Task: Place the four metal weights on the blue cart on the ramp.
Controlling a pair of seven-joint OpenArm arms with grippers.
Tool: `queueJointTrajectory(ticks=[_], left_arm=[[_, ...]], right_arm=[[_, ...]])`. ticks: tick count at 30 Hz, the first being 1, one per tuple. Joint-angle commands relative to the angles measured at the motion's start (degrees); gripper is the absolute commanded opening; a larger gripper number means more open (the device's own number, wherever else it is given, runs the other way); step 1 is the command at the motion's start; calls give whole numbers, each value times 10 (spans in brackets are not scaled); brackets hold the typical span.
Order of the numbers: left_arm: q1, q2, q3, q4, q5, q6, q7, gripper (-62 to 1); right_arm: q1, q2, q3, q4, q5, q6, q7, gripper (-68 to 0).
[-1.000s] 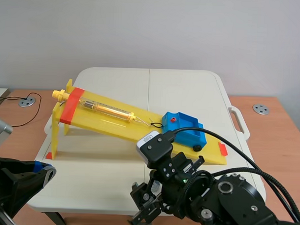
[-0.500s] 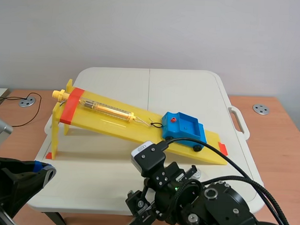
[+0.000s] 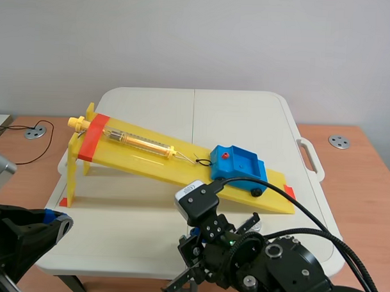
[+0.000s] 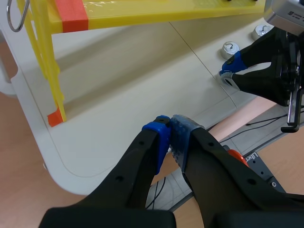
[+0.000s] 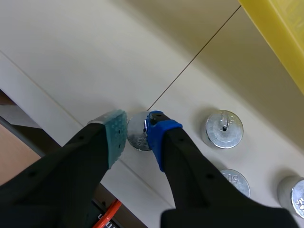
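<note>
The blue cart (image 3: 238, 165) stands empty low on the yellow ramp (image 3: 150, 158), hooked to a yellow spring scale (image 3: 140, 143). Several round metal weights lie on the white table near its front edge. My right gripper (image 5: 137, 130) is down over one weight (image 5: 138, 137), which sits between the two closing pads. Three more weights (image 5: 224, 129) (image 5: 234, 183) (image 5: 297, 192) lie beside it, toward the ramp. My left gripper (image 4: 168, 130) is shut on nothing, low past the table's front left corner. The left wrist view shows two weights (image 4: 230, 48) (image 4: 262, 31) and the right gripper (image 4: 232, 71).
The ramp's yellow legs (image 4: 47, 71) stand on the table's left part, by an orange-red mark (image 4: 54, 116). The table's front edge (image 5: 52, 102) runs just behind my right gripper. A handle (image 3: 310, 156) sticks out on the table's right side.
The right arm has shifted left and then back a little to the right, and now stands lower over the table's front edge. The left arm has not moved.
</note>
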Motion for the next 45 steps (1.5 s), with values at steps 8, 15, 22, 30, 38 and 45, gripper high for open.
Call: queueJointTrajectory(ticks=[8, 15, 22, 30, 38, 45], left_arm=[[-11, 6, -7, 38, -30, -14, -53, -573], [-11, 6, -7, 38, -30, -14, -47, -573], [-11, 6, -7, 38, -30, -14, -47, -573], [-11, 6, -7, 38, -30, -14, -47, -573], [-11, 6, -7, 38, -30, -14, -47, -573], [-11, 6, -7, 38, -30, -14, -47, -573]], right_arm=[[34, 28, -5, 25, 18, -11, 19, -669], [-32, 83, 34, 193, 95, -9, -3, -669], [-114, 118, 111, 330, 170, 7, -49, -669], [-169, 122, 251, 439, 297, 52, -89, -669], [-105, 86, 341, 425, 344, 51, -91, -669], [-1, 25, 342, 317, 350, 52, -90, -669]])
